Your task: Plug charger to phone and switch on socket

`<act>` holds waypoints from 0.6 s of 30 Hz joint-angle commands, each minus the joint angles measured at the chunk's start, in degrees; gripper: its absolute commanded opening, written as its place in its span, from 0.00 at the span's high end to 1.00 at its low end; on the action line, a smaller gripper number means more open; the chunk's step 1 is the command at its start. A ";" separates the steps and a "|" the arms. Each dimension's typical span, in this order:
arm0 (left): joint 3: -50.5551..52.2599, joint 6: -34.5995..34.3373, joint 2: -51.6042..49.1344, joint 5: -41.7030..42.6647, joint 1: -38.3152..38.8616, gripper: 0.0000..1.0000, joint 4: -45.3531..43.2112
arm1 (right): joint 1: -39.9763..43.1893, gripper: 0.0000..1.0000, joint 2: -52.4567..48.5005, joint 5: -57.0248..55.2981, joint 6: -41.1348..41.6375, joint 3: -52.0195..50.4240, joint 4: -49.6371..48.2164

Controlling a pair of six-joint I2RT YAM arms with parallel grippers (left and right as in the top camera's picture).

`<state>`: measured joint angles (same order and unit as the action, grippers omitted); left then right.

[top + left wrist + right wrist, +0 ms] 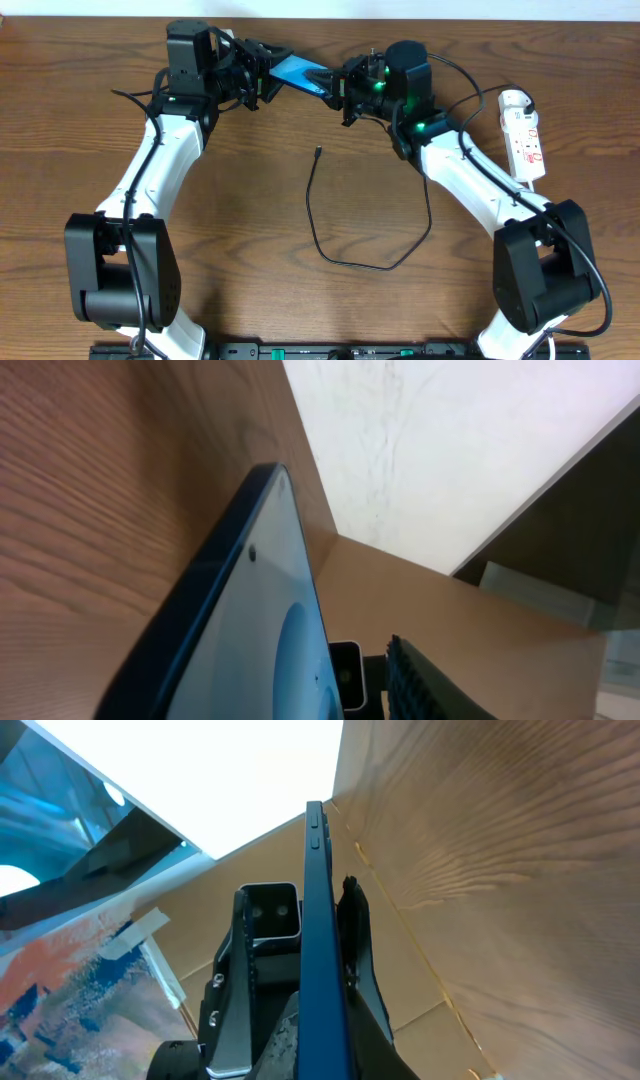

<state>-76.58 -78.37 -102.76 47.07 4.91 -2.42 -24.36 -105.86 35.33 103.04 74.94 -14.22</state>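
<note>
The phone (295,72), blue-screened, is held up off the table at the back centre between my two grippers. My right gripper (345,92) is shut on its right end; in the right wrist view the phone (318,920) stands edge-on between the fingers (320,1020). My left gripper (256,78) sits around the phone's left end; in the left wrist view the screen (250,640) fills the foreground and a gap shows between it and the ribbed finger (425,685). The charger cable (350,265) loops on the table, its plug tip (317,152) lying free. The white socket (524,135) lies at the right.
The wooden table (250,220) runs to a pale wall at the back. The cable's loop lies between the two arm bases, and its far part runs up under my right arm (470,180). A black rail (330,351) runs along the front edge.
</note>
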 commanded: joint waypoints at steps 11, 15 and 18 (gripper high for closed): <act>-0.79 -1.46 -0.11 0.07 -0.17 0.74 -0.50 | -2.54 0.99 0.26 -2.86 1.73 0.81 0.09; -0.79 -1.46 -0.11 -0.17 -0.17 0.80 -0.50 | -2.99 0.98 0.26 -3.58 1.73 0.81 0.28; -0.79 -1.46 -0.11 -0.35 -0.17 0.89 -0.50 | -3.37 0.99 0.26 -4.13 1.73 0.81 0.28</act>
<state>-76.51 -80.07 -102.91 46.13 4.62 -1.65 -26.13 -105.86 30.83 104.90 75.09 -14.74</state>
